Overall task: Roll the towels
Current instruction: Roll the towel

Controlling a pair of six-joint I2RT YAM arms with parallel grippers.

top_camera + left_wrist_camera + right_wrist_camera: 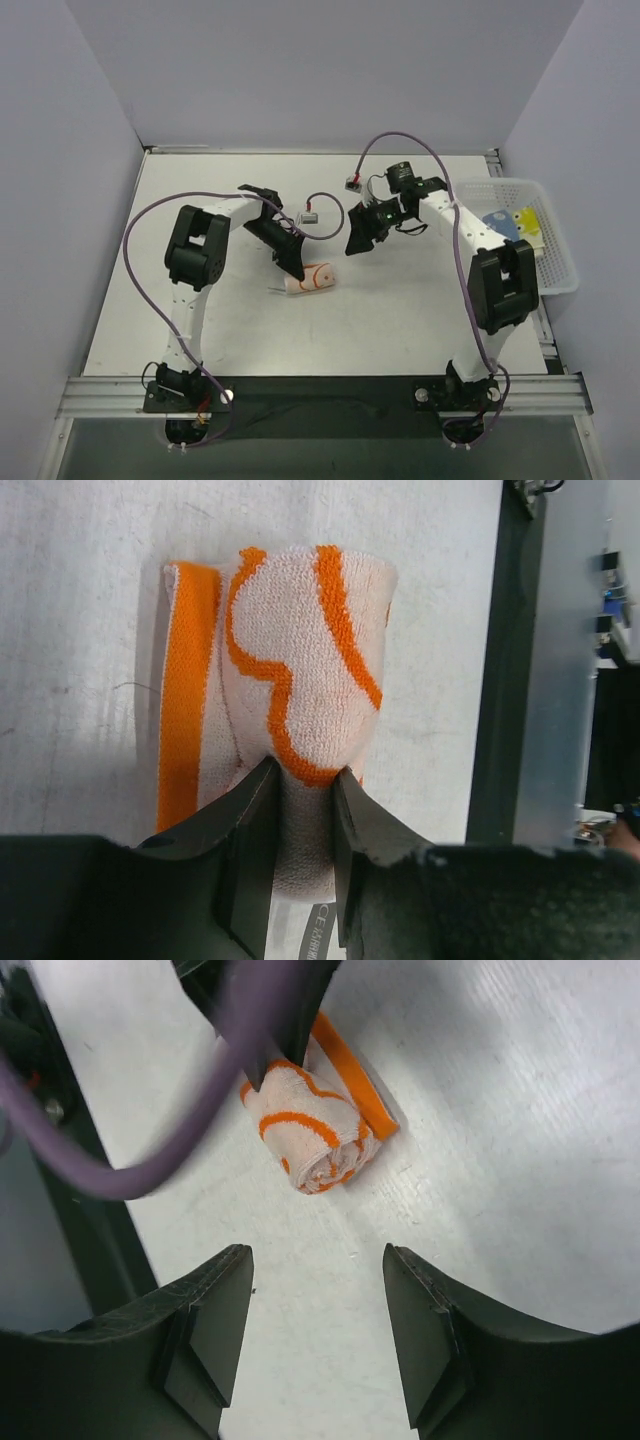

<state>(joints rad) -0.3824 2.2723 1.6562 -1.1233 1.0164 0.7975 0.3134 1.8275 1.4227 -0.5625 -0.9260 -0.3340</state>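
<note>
While your left gripper (pixel 305 777) pinched 1 end of the rolled orange towel (pixel 300 650) mid-table (pixel 400 320), your right gripper (pixel 318 1258) hung nearby, clear of it, jaws wide and holding nothing. A blue towel (pixel 497 222) and a yellow towel (pixel 527 222) lay in the basket (pixel 560 275).

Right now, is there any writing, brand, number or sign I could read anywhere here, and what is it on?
"CE": on a small dark grey tag showing under the end of the rolled orange-and-white towel, between the left jaws.
More small print follows on that same tag, but it is too blurred to read.
The white basket, its contents and the arms show no legible text or signs.
</note>
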